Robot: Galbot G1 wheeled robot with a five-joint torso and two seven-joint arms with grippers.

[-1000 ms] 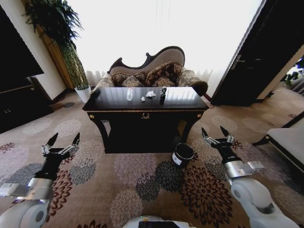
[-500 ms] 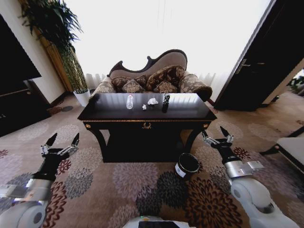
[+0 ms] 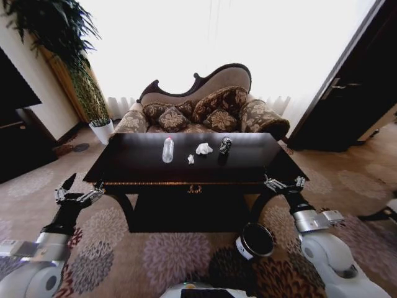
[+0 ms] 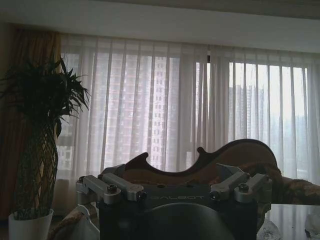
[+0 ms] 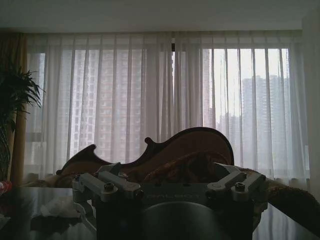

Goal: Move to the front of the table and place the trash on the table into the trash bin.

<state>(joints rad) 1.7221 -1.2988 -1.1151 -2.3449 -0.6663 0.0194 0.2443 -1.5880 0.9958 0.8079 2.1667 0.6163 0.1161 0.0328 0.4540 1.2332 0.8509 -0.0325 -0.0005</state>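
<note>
The dark glossy table stands straight ahead, its gold ornament at the front edge. On its top lie a larger white tissue wad, a smaller white wad and a shiny black-and-silver drink can. The round black trash bin sits on the carpet by the table's front right leg. My left gripper is open and held up near the front left corner. My right gripper is open near the front right corner, above the bin. In the right wrist view a pale wad lies on the tabletop.
A clear bottle lies on the table left of the wads. A cushioned sofa is behind the table. A plant in a white pot and a dark cabinet are at the left, a dark door at the right.
The whole head view has shifted: the camera has come closer, so the table looks larger and the bin sits lower. Both arms keep the same open, raised pose.
</note>
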